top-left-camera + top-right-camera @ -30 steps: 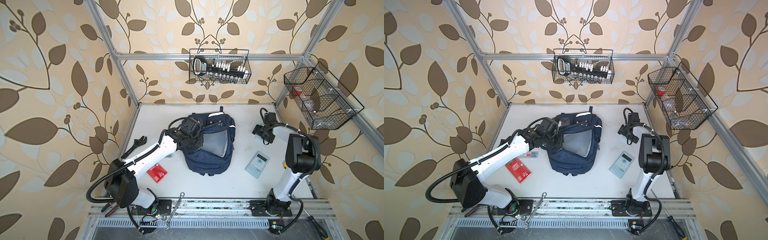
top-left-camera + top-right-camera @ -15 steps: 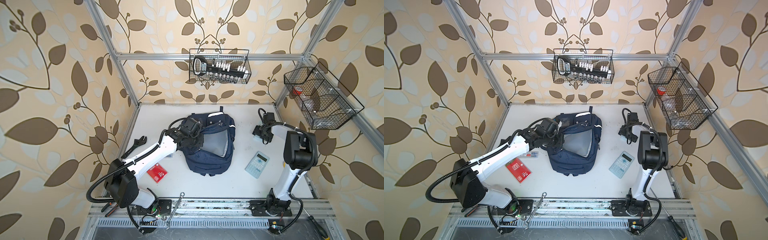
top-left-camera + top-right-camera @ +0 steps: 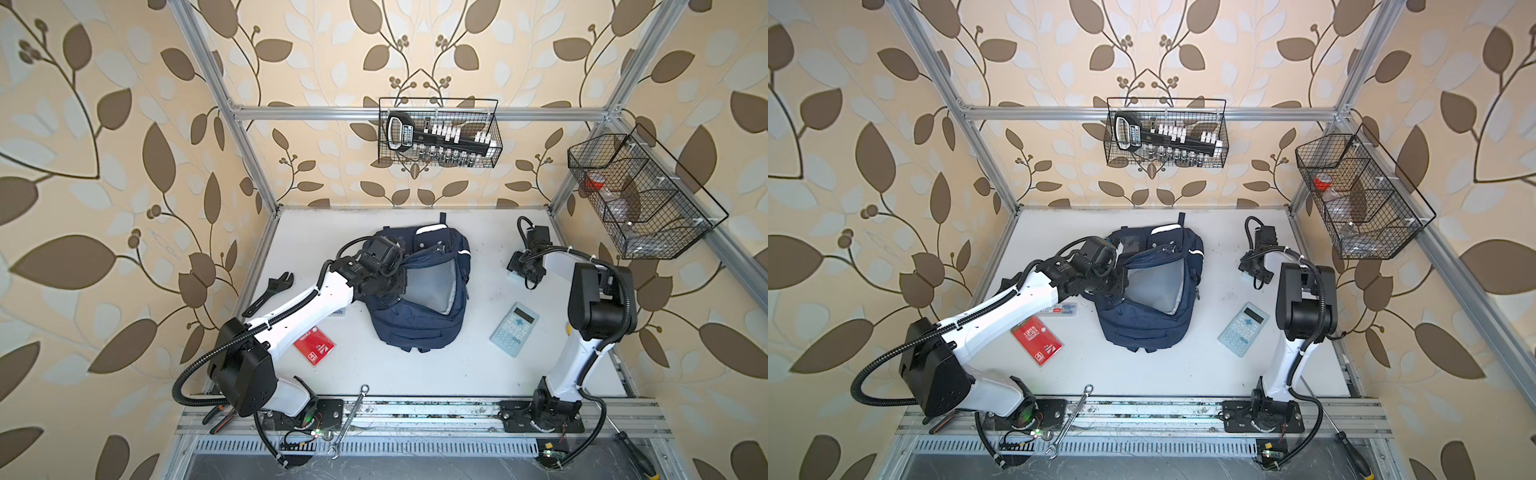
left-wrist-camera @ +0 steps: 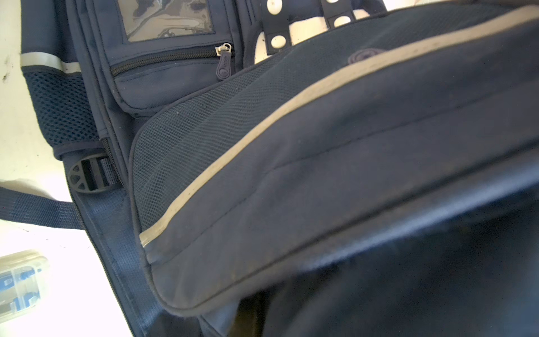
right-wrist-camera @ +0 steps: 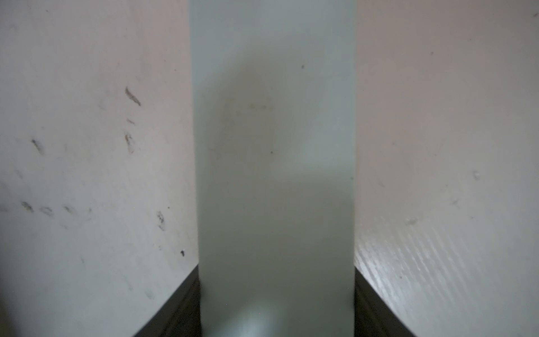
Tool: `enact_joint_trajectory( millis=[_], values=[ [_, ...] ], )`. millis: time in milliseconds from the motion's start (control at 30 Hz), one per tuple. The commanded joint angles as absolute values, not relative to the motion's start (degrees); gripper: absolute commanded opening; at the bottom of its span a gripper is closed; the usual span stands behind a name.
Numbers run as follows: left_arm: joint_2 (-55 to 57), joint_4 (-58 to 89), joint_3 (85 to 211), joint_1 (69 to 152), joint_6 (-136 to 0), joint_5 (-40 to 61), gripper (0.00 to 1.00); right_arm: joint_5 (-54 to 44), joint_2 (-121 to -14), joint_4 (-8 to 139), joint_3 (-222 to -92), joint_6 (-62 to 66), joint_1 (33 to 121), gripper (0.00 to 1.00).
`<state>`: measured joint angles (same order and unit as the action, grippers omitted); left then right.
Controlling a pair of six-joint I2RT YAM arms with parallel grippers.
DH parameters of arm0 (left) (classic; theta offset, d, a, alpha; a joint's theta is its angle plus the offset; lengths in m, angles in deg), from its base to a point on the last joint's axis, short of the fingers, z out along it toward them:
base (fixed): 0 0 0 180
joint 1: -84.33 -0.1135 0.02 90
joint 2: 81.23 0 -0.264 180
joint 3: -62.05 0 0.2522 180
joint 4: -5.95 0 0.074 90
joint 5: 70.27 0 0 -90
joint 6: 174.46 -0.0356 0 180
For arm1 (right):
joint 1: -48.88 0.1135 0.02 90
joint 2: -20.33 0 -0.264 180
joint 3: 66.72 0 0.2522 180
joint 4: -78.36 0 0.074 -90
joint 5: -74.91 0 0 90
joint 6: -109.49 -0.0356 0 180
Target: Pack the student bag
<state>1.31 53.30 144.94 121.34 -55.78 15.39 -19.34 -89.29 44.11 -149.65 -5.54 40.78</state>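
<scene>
The student bag point(image 3: 419, 332) lies mid-table, navy with pale stripes, its main compartment gaping to show grey lining point(image 3: 1158, 286). My left gripper point(image 3: 392, 282) is at the opening's left rim, shut on the bag's fabric. In the left wrist view, navy cloth and a pale stripe point(image 4: 262, 125) fill the frame and hide the jaws. My right gripper point(image 3: 520, 272) points down at the table to the bag's right. Its dark fingers point(image 5: 186, 297) press both sides of a pale grey-green block point(image 5: 274, 146), which stands on the white table.
A pale blue calculator point(image 3: 514, 329) lies right of the bag. A red booklet point(image 3: 314, 345) and a clear case point(image 3: 1059, 309) lie to its left. An adjustable wrench point(image 3: 270, 291) sits at the left edge, a spanner point(image 3: 349, 419) on the front rail. Wire baskets point(image 3: 438, 133) point(image 3: 640, 199) hang above.
The right gripper's jaws have narrowed onto the pale block, and the right arm has shifted slightly. The left arm and the bag have stayed still.
</scene>
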Motion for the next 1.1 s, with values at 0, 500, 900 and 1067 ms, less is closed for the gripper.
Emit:
enact_joint_trajectory(
  millis=[0,500,900,1067],
  values=[
    [-2.46,47.61,145.86,120.66,-52.47,13.87,0.00,-15.14,-85.82,43.07,-147.17,-5.78,41.79,0.31],
    [-4.60,44.12,143.40,118.81,-52.92,12.83,0.00,-13.23,-62.62,32.77,-145.96,-6.59,55.44,0.09],
    [-4.05,44.98,145.40,116.77,-54.58,12.87,0.00,-6.54,-48.58,16.52,-151.19,-6.76,78.02,0.09],
    [-3.58,45.92,146.82,116.63,-56.87,13.64,0.00,-7.64,-47.53,9.25,-152.94,-10.70,86.11,0.09]
  ],
)
